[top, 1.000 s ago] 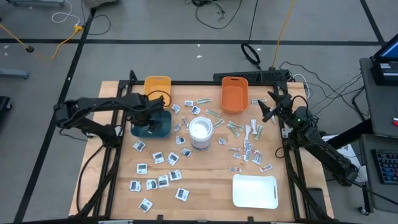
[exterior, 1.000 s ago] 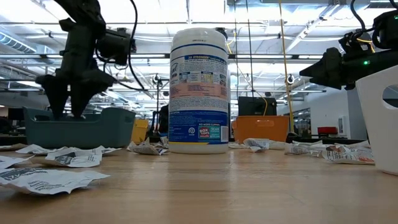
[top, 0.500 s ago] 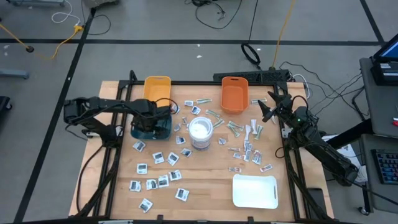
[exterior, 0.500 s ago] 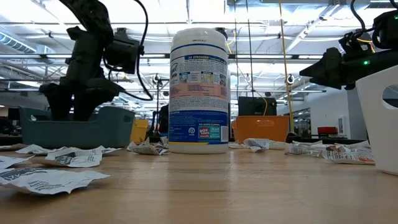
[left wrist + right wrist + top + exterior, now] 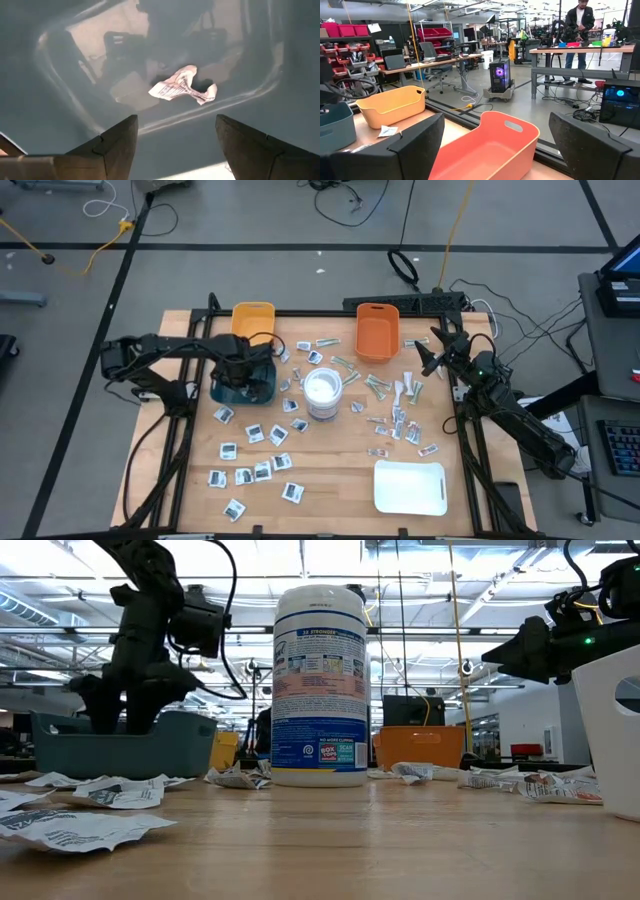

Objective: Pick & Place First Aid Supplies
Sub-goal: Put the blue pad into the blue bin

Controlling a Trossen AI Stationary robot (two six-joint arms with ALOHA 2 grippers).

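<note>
Left end effector (image 5: 175,137) shifted over teal bin (image 5: 243,388)—spread, empty; canister (image 5: 321,686) reads "Strongest".

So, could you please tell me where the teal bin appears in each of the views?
High view: teal bin, left of centre, under the left claw.
Low view: far left.
Left wrist view: fills the frame.
Right wrist view: left edge.
Shared landmark: yellow bin beside it.

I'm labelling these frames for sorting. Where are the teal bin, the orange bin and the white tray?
teal bin (image 5: 262,391): high view, on its near right rim.
orange bin (image 5: 375,332): high view, on its inside floor.
white tray (image 5: 410,487): high view, on the middle of its flat surface.
</note>
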